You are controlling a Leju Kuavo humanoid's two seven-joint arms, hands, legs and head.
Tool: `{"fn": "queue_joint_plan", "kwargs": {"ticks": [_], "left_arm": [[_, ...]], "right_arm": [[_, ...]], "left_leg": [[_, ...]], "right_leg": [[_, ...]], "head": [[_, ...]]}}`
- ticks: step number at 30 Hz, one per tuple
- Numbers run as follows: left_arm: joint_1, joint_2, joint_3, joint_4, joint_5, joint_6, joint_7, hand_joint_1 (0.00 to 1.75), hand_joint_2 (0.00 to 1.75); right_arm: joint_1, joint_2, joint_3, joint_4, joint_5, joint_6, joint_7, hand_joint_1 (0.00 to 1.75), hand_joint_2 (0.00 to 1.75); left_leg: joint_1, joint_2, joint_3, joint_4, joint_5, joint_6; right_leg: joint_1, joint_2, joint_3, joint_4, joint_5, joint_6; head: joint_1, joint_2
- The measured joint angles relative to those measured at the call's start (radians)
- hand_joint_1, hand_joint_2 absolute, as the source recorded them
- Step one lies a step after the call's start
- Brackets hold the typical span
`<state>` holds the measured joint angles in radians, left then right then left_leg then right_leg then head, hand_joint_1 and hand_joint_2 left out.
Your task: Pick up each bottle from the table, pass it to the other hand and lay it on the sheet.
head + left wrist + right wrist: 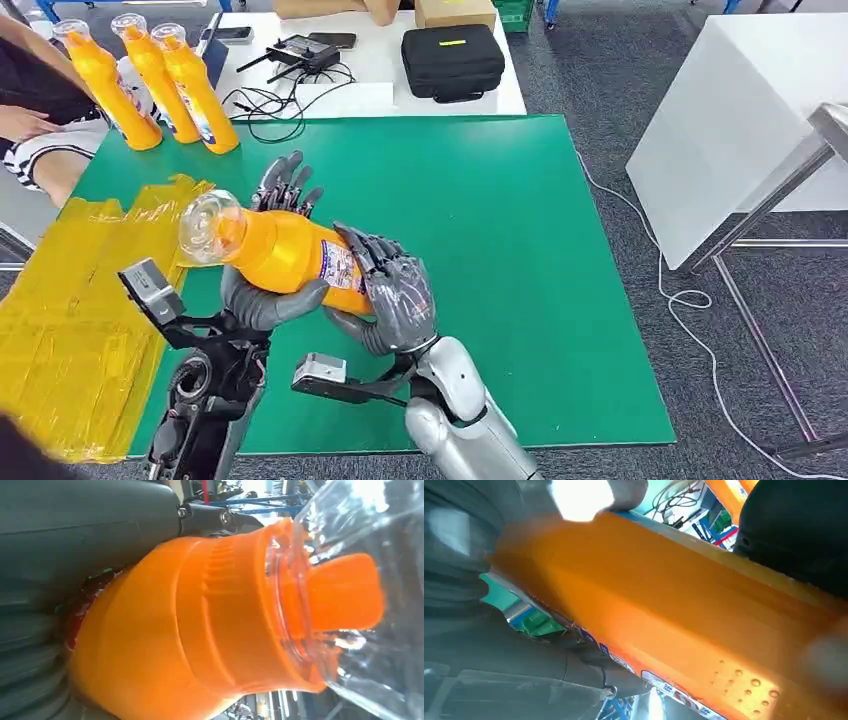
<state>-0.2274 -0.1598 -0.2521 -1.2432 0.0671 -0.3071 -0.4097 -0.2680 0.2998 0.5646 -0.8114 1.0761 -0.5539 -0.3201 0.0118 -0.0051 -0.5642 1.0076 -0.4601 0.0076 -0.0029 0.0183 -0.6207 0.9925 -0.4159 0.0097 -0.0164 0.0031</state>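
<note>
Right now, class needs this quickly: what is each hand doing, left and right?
Left hand: holding the orange bottle near its neck.
Right hand: holding the same bottle at its base end.

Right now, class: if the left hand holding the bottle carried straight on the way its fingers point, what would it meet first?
The left hand points toward the three standing bottles at the table's far edge. Bare green mat lies between; depth is uncertain.

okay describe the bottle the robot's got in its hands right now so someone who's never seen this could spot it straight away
On the green mat, look just right of the yellow sheet. There an orange bottle lies tilted in the air between the left hand and the right hand, clear cap toward the sheet. The three other orange bottles stand upright at the mat's far left corner.
</note>
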Motion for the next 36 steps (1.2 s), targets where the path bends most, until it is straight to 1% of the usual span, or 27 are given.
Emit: {"fn": "queue_joint_plan", "kwargs": {"ticks": [1, 2, 11, 21, 26, 27, 28, 30, 32, 33, 36], "left_arm": [[-0.004, 0.0, 0.002, 0.008, -0.002, 0.0, 0.0, 1.68, 1.75], [-0.008, 0.0, 0.003, 0.014, -0.003, 0.0, 0.0, 1.75, 1.75], [-0.027, -0.003, 0.01, 0.051, -0.008, 0.015, 0.002, 1.75, 1.75], [-0.017, -0.004, 0.024, 0.055, -0.026, 0.037, -0.004, 1.75, 1.75], [-0.003, -0.004, 0.027, 0.053, -0.033, 0.056, -0.014, 1.75, 1.75], [0.001, -0.004, 0.028, 0.051, -0.034, 0.057, -0.017, 1.75, 1.75], [0.005, -0.004, 0.029, 0.048, -0.035, 0.057, -0.019, 1.75, 1.75], [0.009, -0.004, 0.03, 0.045, -0.039, 0.063, -0.021, 1.75, 1.75], [0.01, -0.004, 0.039, 0.036, -0.065, 0.097, -0.023, 1.75, 1.75], [0.01, -0.003, 0.046, 0.031, -0.092, 0.125, -0.023, 1.75, 1.75], [0.01, 0.005, 0.087, -0.001, -0.185, 0.25, -0.021, 1.75, 1.75]], "right_arm": [[-0.003, 0.002, 0.0, 0.009, -0.005, -0.006, 0.0, 1.75, 1.75], [-0.005, 0.003, 0.0, 0.015, -0.01, -0.006, 0.0, 1.75, 1.75], [-0.018, 0.005, -0.001, 0.046, -0.026, -0.019, 0.0, 1.75, 1.75], [-0.015, 0.006, 0.002, 0.063, -0.046, -0.019, -0.009, 1.75, 1.75], [-0.005, 0.004, 0.003, 0.069, -0.088, -0.019, -0.029, 1.75, 1.75], [-0.002, 0.002, 0.003, 0.07, -0.098, -0.019, -0.035, 0.28, 1.75], [0.0, 0.002, 0.002, 0.071, -0.103, -0.018, -0.04, 0.0, 1.75], [0.002, 0.002, 0.001, 0.072, -0.124, -0.012, -0.048, 0.0, 1.75], [0.01, 0.0, -0.006, 0.068, -0.197, 0.024, -0.076, 0.0, 1.75], [0.019, -0.003, -0.015, 0.058, -0.234, 0.046, -0.087, 0.0, 0.0], [0.078, -0.027, -0.069, -0.046, -0.423, 0.149, -0.104, 0.0, 0.0]], "left_leg": [[0.0, 0.0, 0.0, 0.0, 0.0, 0.0], [0.0, 0.0, 0.0, 0.0, 0.0, 0.0], [0.0, 0.0, 0.0, 0.0, 0.0, 0.0], [0.0, 0.0, -0.001, 0.0, 0.0, 0.0], [0.0, 0.0, -0.001, 0.0, 0.0, 0.0], [0.0, 0.0, -0.001, 0.0, 0.0, 0.0], [0.0, 0.0, -0.001, 0.0, 0.0, 0.0], [0.0, 0.0, -0.001, 0.0, 0.0, 0.0], [0.0, 0.0, -0.001, 0.0, 0.0, 0.0], [0.0, 0.0, -0.001, 0.0, 0.0, 0.0], [0.0, -0.001, -0.002, 0.0, 0.0, 0.0]], "right_leg": [[0.0, 0.0, 0.0, 0.0, 0.0, 0.0], [0.0, 0.0, 0.0, 0.0, 0.0, 0.0], [0.0, 0.0, 0.0, 0.0, 0.0, 0.0], [0.0, 0.0, 0.0, 0.0, 0.0, 0.0], [0.0, 0.0, 0.0, 0.0, 0.0, 0.0], [0.0, 0.0, 0.0, 0.0, 0.0, 0.0], [0.0, 0.0, 0.0, 0.0, 0.0, 0.0], [0.0, 0.0, 0.0, 0.0, 0.0, 0.0], [0.0, 0.0, -0.001, 0.0, 0.0, 0.0], [0.0, 0.0, -0.001, 0.0, 0.0, 0.0], [0.0, 0.0, -0.001, 0.0, 0.0, 0.0]], "head": [[0.0, 0.0], [0.0, 0.0], [0.0, 0.0], [0.0, 0.0], [0.0, 0.0], [0.0, 0.0], [0.0, 0.0], [0.0, 0.0], [0.0, 0.0], [0.0, 0.0], [0.0, 0.0]]}}
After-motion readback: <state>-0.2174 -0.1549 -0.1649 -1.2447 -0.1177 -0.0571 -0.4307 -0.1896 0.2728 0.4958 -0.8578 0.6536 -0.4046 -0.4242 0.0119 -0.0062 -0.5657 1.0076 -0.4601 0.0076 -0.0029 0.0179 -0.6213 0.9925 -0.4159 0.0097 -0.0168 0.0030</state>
